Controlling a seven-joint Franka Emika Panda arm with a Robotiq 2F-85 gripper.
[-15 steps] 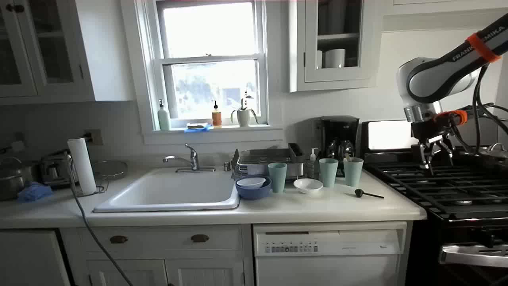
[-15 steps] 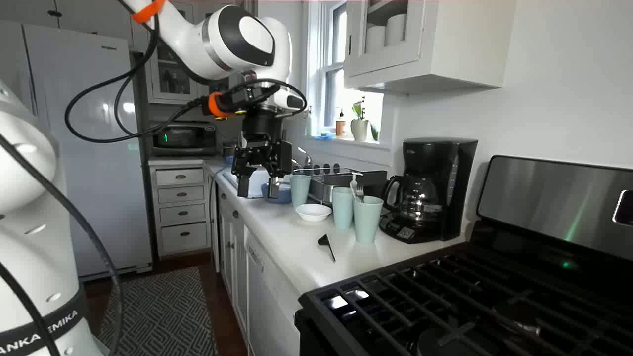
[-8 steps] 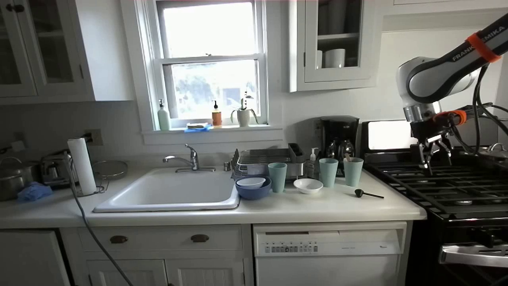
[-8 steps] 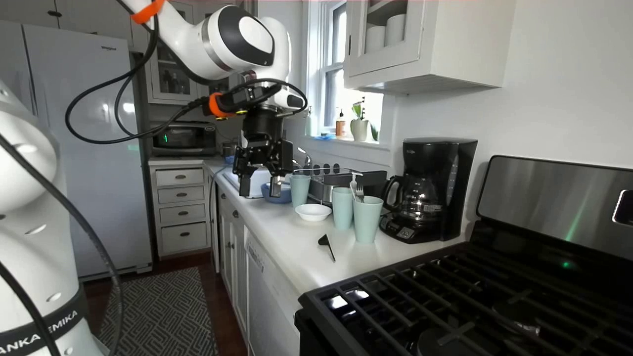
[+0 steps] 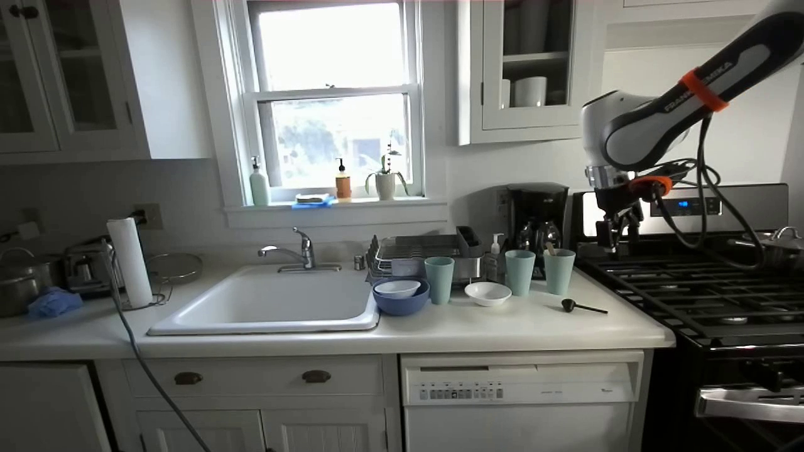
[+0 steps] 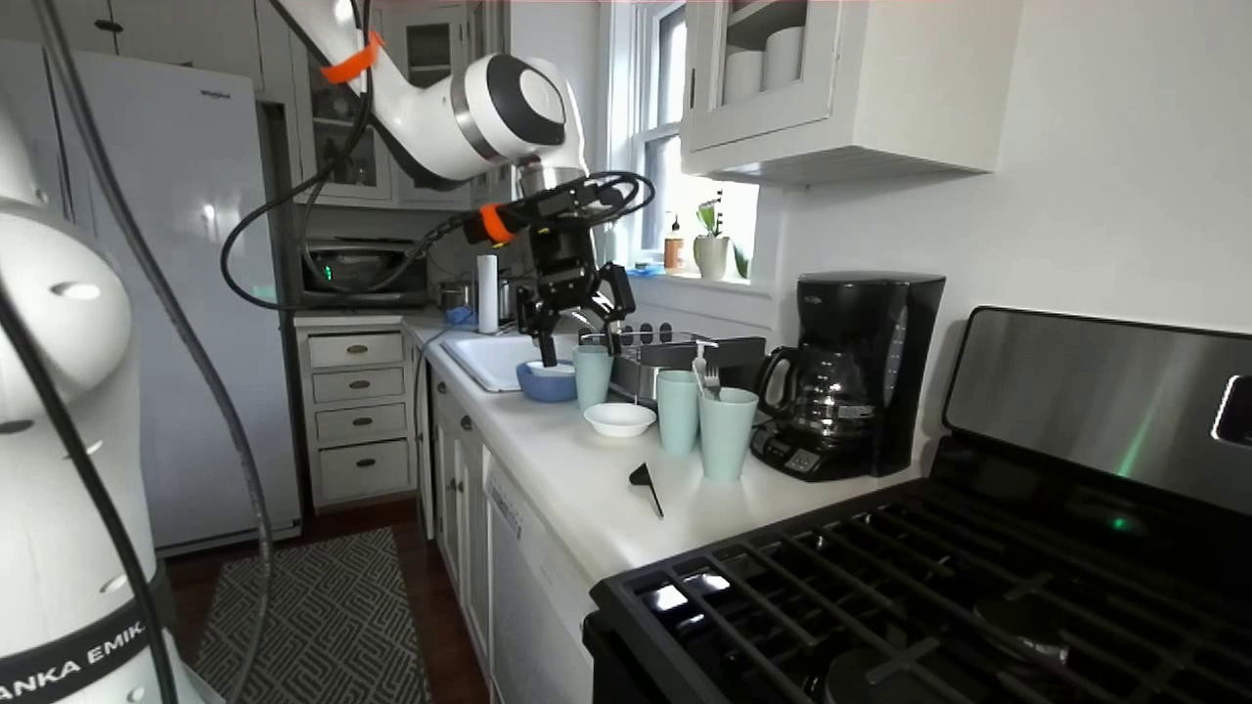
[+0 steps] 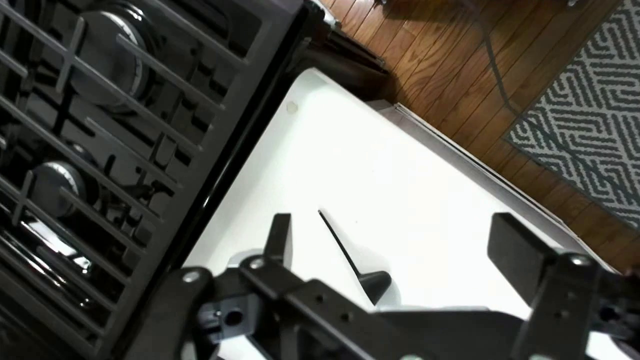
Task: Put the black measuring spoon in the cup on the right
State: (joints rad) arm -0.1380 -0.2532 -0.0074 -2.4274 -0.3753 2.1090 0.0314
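Fingers spread wide and holding nothing, the gripper (image 7: 397, 244) hangs higher than the black measuring spoon (image 7: 374, 285). The spoon lies on the white counter (image 5: 534, 323), handle towards the stove (image 6: 871, 596). Near the spoon stands the cup (image 6: 729, 440), a fork (image 6: 712, 379) in it; well below the spoon, a patterned rug (image 7: 595, 110) covers some wooden floor (image 7: 435, 90).

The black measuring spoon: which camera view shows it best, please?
The wrist view: there the black measuring spoon appears largest, uncovered from end to end. Both exterior views also show it whole, but much smaller, lying on the white counter.
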